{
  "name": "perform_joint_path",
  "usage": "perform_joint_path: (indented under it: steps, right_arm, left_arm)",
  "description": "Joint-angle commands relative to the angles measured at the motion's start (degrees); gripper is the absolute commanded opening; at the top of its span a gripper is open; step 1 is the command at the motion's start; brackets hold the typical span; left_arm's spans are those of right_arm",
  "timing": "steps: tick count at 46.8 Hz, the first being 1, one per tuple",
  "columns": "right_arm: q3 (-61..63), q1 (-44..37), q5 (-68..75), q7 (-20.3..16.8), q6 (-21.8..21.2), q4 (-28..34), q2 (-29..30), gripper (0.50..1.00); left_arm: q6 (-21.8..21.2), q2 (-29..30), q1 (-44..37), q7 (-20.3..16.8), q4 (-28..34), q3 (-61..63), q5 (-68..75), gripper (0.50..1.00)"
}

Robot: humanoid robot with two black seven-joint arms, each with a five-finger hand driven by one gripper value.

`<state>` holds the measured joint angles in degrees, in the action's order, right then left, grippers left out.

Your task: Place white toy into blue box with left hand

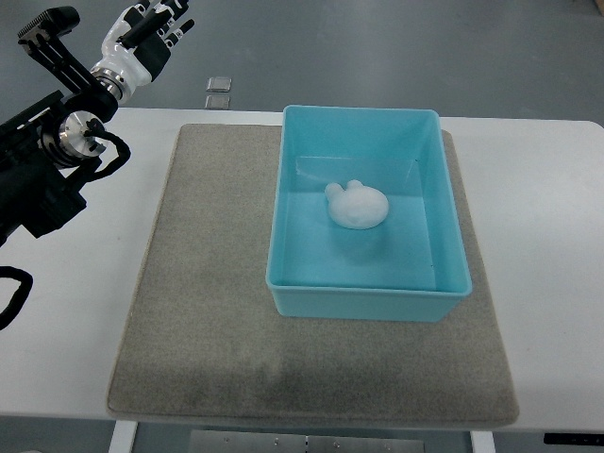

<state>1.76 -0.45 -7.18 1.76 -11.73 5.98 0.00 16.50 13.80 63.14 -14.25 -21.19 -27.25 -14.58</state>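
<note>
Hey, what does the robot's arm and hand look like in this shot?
Only the left arm shows, at the upper left. It is mostly black, blocky housing with a round silver metal joint and a black cable looping beside it. The left hand is white with black finger segments, joined by a silver wrist ring. The right arm is out of view.

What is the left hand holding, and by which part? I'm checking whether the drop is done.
Nothing: the left hand is empty; the white plush toy lies inside the blue plastic box.
</note>
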Motion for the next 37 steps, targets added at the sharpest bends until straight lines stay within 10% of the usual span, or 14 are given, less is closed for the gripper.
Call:
perform_joint_path:
  steps: [1, 37]
  right_arm:
    - [-0.01, 0.01, -0.03, 0.0, -0.04, 0.0, 0.0, 0.936]
    - [0.08, -0.16, 0.06, 0.0, -0.22, 0.79, 0.0, 0.936]
  left_arm:
    - [0.03, -0.09, -0.21, 0.01, 0.0, 0.0, -0.18, 0.992]
    - [-0.76, 1.14, -0.3, -0.07, 0.62, -0.44, -0.71, 0.992]
